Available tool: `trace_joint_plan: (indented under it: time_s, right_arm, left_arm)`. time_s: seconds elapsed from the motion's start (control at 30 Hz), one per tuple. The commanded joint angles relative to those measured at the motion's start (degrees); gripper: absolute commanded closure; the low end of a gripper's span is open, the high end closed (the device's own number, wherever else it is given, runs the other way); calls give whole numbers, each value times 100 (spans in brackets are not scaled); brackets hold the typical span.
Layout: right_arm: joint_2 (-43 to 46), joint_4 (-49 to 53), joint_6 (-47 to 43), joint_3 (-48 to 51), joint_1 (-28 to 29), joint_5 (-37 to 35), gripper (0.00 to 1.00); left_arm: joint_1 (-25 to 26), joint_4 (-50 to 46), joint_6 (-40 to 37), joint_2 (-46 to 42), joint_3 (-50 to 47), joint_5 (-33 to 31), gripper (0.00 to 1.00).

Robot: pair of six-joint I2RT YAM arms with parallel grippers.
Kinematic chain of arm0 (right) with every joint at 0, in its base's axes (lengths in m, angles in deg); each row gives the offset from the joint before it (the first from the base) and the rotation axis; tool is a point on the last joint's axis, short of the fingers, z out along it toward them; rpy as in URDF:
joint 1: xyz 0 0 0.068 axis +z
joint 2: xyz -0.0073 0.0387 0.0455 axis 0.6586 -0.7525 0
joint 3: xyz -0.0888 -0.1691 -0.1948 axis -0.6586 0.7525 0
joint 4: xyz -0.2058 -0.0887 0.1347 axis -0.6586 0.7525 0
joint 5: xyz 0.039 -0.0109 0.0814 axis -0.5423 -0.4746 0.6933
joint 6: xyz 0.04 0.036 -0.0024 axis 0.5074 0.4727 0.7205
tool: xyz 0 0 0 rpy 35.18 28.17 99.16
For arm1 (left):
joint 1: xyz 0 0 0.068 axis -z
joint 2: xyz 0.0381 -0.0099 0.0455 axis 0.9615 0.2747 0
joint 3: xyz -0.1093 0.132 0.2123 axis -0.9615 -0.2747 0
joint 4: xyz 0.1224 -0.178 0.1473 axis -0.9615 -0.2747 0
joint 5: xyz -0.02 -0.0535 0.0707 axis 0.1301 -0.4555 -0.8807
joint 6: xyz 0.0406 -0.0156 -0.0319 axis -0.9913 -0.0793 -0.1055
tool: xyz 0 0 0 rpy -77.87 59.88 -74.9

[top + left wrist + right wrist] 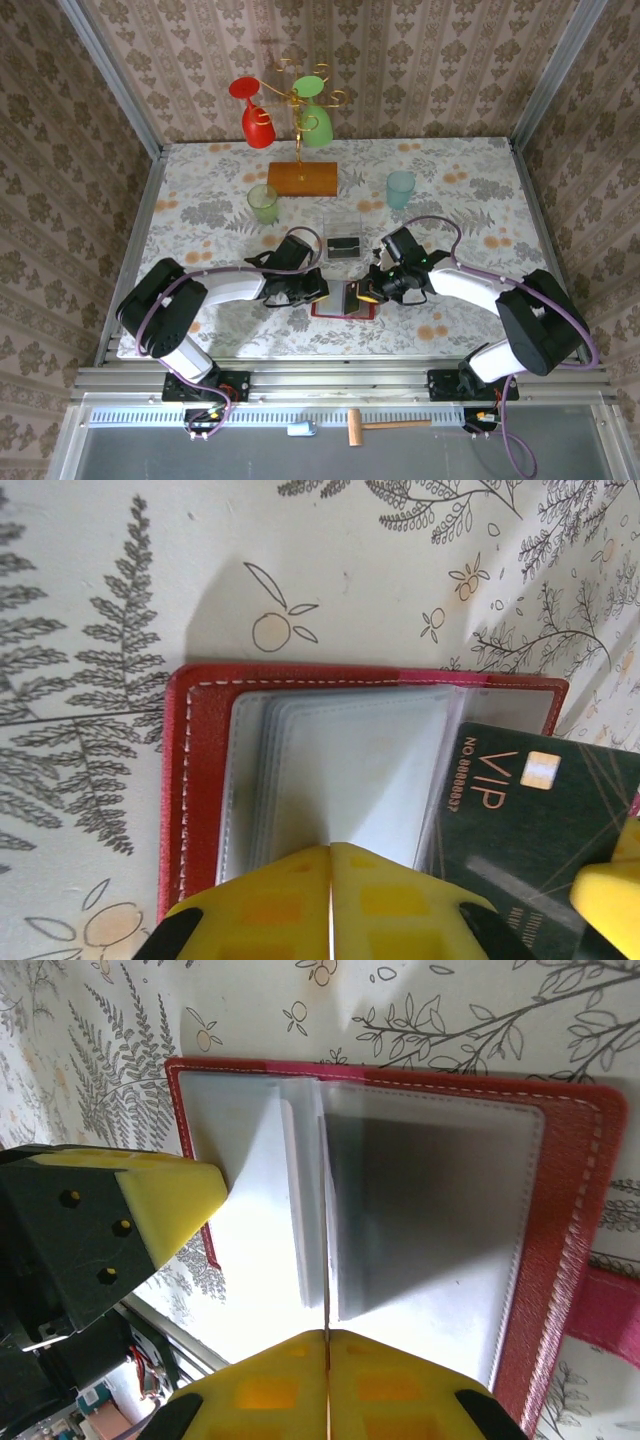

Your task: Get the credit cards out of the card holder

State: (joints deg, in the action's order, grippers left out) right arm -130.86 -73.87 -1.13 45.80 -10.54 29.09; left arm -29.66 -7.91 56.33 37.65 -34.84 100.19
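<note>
The red card holder (340,314) lies open on the flowered table between both arms, its greyish clear pockets (340,770) facing up. My left gripper (330,846) is shut, its yellow tips just over those pockets, left of the holder's (200,780) fold. A dark credit card (540,810) marked VIP sticks out of the holder's right side. My right gripper (326,1332) is shut on that card, which appears there as a thin edge (325,1210) over the holder (570,1210). One right finger (610,895) covers the card's corner. From above, the left gripper (322,290) and right gripper (368,293) nearly meet.
A clear plastic box (345,240) with something dark inside stands just behind the holder. Farther back are a green cup (263,203), a teal cup (400,188) and a wooden stand (302,178) hung with a red and a green glass.
</note>
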Motion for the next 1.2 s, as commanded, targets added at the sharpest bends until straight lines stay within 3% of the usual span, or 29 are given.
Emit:
trace_joint_plan:
  time_s: [0.0, 0.3, 0.6, 1.17]
  right_arm:
    - [247, 681, -344, -323, 37, -265, 93]
    - [280, 1850, -1587, -1089, 37, -565, 99]
    - [-153, 3297, -3831, -2331, 97, -1328, 100]
    - [-1281, 4382, -8092, -4132, 374, -2070, 100]
  left_arm:
    - [-104, -429, -202, -343, 126, -107, 90]
    - [-531, -507, -298, -1121, -333, -299, 89]
    - [-980, -578, -403, -1677, -741, -213, 88]
    - [-1324, -540, -504, -2137, -1116, -178, 85]
